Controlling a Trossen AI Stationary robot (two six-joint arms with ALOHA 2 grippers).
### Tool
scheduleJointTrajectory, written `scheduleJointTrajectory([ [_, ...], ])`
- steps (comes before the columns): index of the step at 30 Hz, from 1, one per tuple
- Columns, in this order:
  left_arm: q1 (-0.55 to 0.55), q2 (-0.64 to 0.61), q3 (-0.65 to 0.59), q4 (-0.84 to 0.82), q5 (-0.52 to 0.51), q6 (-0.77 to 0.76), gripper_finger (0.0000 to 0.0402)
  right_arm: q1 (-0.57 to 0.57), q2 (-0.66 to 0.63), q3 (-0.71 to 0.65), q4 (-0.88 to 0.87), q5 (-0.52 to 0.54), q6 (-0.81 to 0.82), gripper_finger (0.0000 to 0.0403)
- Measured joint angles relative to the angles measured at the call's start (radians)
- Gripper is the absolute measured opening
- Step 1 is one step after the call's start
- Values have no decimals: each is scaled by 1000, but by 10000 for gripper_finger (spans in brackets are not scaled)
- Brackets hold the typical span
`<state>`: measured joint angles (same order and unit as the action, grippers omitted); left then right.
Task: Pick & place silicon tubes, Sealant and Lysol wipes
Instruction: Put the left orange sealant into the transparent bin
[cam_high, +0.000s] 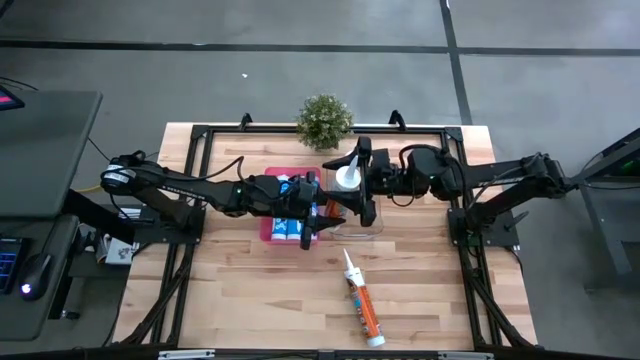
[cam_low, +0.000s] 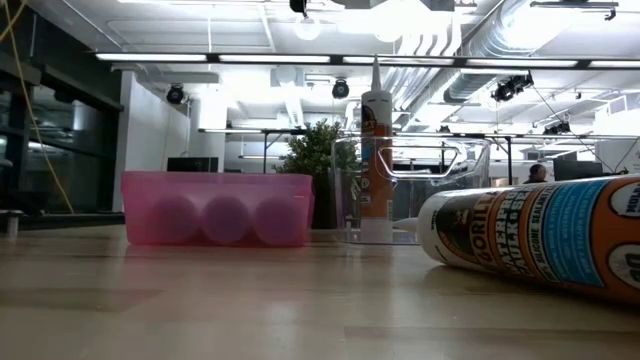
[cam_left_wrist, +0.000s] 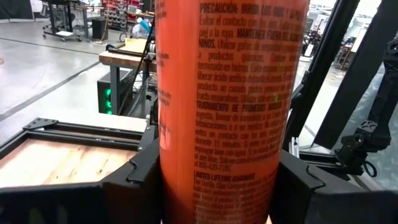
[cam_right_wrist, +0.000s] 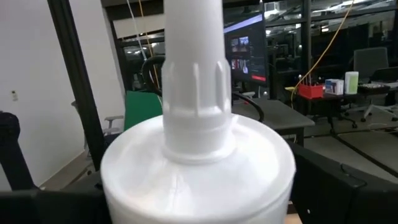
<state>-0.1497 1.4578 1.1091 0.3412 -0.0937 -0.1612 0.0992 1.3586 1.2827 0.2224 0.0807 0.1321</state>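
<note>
My left gripper (cam_high: 318, 215) is shut on an orange sealant tube (cam_left_wrist: 224, 93), which stands upright between its fingers. My right gripper (cam_high: 356, 195) is shut on a tube's white top with its nozzle (cam_right_wrist: 196, 112), which also shows in the high view (cam_high: 347, 178). Both are on the same tube. Both grippers are over the table's middle and do not show in the low view. Another tube (cam_low: 376, 160) stands upright in a clear container (cam_low: 440, 200). A Gorilla sealant tube (cam_high: 362, 300) lies on its side near the front edge. My left gripper pinches the orange tube's printed body (cam_left_wrist: 186, 180) between its two fingers, which lie level across it. The tube stands upright in the hold; its ends are out of the wrist view. My right gripper has the tube's white shoulder (cam_right_wrist: 124, 180) between its two fingers, just below the nozzle. The fingers come in level and the nozzle points up.
A pink bin (cam_high: 268, 232) with round blue-topped canisters stands under my left gripper; it also shows in the low view (cam_low: 215, 210). The clear container (cam_high: 368, 232) stands to its right. A small potted plant (cam_high: 325, 120) stands at the far edge. Bare wood lies at the front left.
</note>
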Motion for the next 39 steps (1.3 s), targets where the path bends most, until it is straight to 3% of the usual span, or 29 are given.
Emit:
scheduleJointTrajectory([
  [6,0,0,0,0,-2,0,188,0,0,0,-1,-7,17,285],
  [13,0,0,0,0,-13,-8,186,1,0,-1,0,-9,17,193],
  [30,-2,0,3,-23,-62,-25,186,1,0,-2,-2,-41,10,194],
  [36,-1,-1,3,-26,-160,-35,341,1,1,-5,-33,-34,-3,194],
  [39,-1,-1,3,-27,-203,-55,386,1,1,-5,-64,-8,-4,194],
])
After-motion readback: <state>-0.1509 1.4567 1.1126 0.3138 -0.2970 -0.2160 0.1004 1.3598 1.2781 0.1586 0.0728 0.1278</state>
